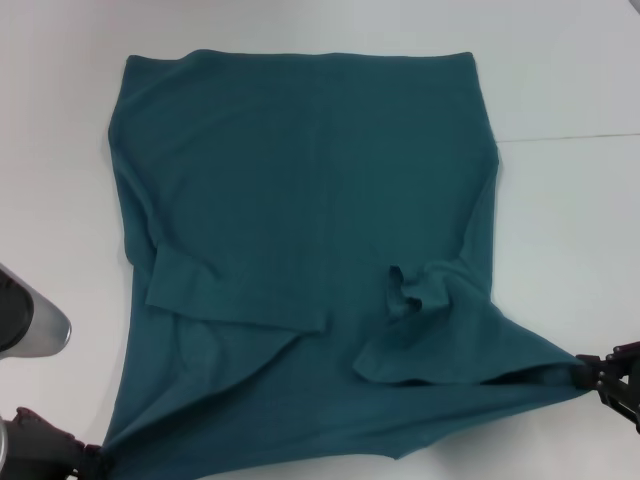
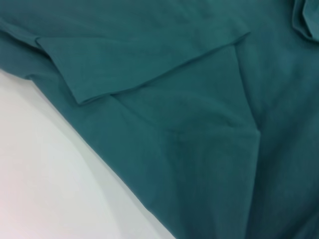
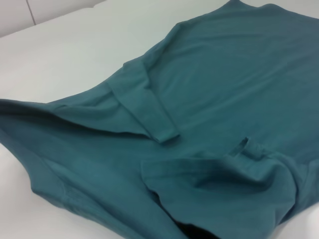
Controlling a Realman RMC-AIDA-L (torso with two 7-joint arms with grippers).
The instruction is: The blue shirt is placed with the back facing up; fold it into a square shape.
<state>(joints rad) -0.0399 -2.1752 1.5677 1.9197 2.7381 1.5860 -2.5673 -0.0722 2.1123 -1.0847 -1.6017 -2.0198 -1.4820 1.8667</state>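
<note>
Left end effector (image 1: 92,458), right end effector (image 1: 590,375) each pinching near corner of blue shirt (image 1: 300,200); shirt spread between.

White bench (image 1: 560,230) bearing the blue shirt (image 1: 300,180), plain side up, both sleeves folded inward; a thin seam line crosses the bench surface.

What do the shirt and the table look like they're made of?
The shirt: soft knit fabric, probably cotton jersey, matte teal. It creases, bunches and drapes limply where the left gripper and right gripper pull its near corners. The table: a smooth, hard white surface, perhaps laminate, with a faint sheen and a thin seam line; the exact material is unclear.
</note>
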